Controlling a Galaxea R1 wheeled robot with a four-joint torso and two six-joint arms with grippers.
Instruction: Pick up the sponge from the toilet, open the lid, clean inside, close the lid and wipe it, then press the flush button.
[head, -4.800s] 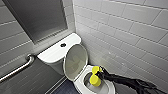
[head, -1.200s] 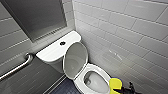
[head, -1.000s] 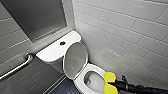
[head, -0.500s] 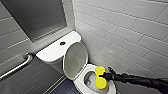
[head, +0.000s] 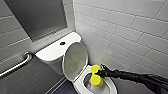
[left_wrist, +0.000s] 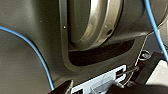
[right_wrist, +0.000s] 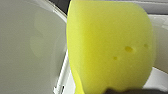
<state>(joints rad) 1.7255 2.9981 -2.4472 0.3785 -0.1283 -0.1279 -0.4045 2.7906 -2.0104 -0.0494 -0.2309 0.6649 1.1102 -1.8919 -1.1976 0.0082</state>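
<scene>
The white toilet (head: 110, 86) stands against the tiled wall with its lid (head: 75, 60) raised upright, greyish underside facing the bowl. My right gripper (head: 99, 73) reaches in from the right, shut on the middle of the yellow sponge (head: 96, 79). The sponge hangs over the open bowl, one end up near the seat rim, the other down inside. In the right wrist view the sponge (right_wrist: 110, 47) looms large beside the lid's underside (right_wrist: 30, 47). The dark round flush button (head: 62, 43) sits in the middle of the tank top (head: 52, 51).
A metal grab bar (head: 15, 66) runs along the left wall. A dark panel (head: 37, 17) is set in the wall above the tank. White tiles (head: 125, 32) close off the right side. The left wrist view shows dark robot parts and a blue cable (left_wrist: 37, 52).
My right gripper has carried the sponge from the bowl's right edge leftward and over the open bowl. The lid stays raised.
</scene>
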